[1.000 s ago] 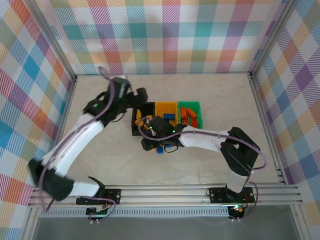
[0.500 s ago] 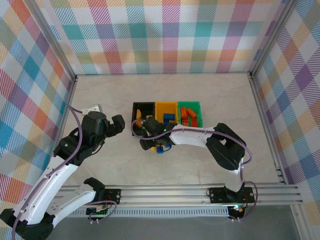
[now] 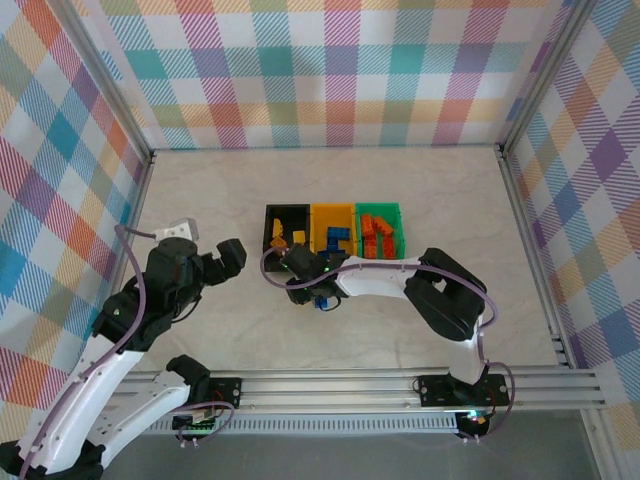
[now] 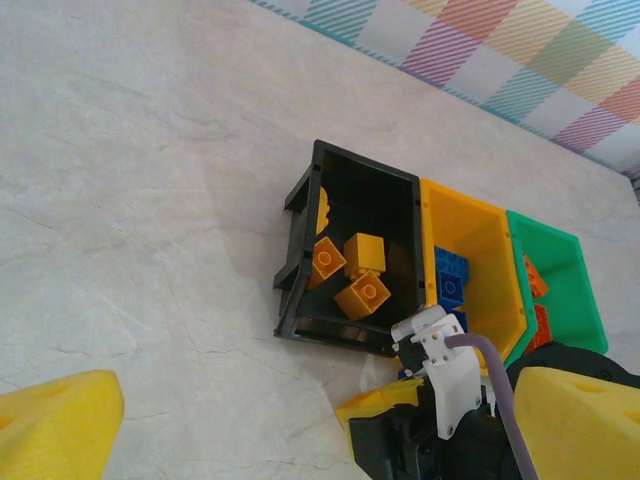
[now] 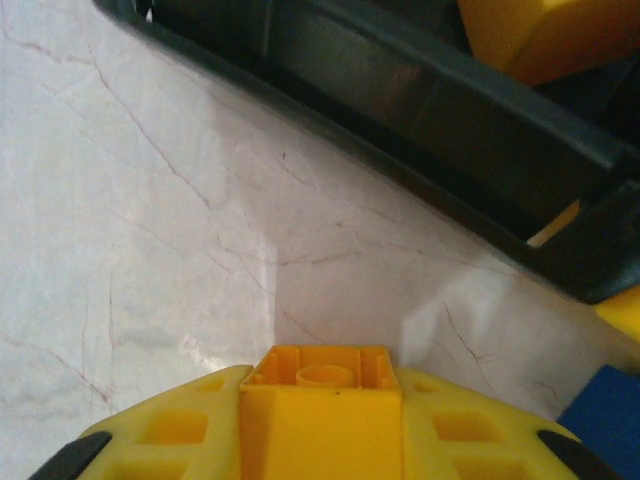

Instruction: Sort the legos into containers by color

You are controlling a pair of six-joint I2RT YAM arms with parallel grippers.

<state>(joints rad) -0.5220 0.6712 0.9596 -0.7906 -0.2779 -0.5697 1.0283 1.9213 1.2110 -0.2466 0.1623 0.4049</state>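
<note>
So, left to right: the left gripper (image 3: 225,260) hangs at 8 o'clock from the bins, fingers spread wide, with plenty of bare table (image 3: 200,190) around it out to the plaid wall (image 3: 60,200) at 9 o'clock. The right gripper (image 3: 298,288) is just off the 6 o'clock wall of the black bin (image 3: 272,225), pinching a yellow lego (image 5: 322,375). A blue lego (image 3: 322,300) lies at its 3 o'clock. The black bin has yellow bricks (image 4: 362,270), the yellow bin (image 3: 318,228) has blue bricks (image 4: 450,280), and the green bin (image 3: 398,228) has orange bricks (image 3: 375,230). Loads of free table at 12 and 3 o'clock.
</note>
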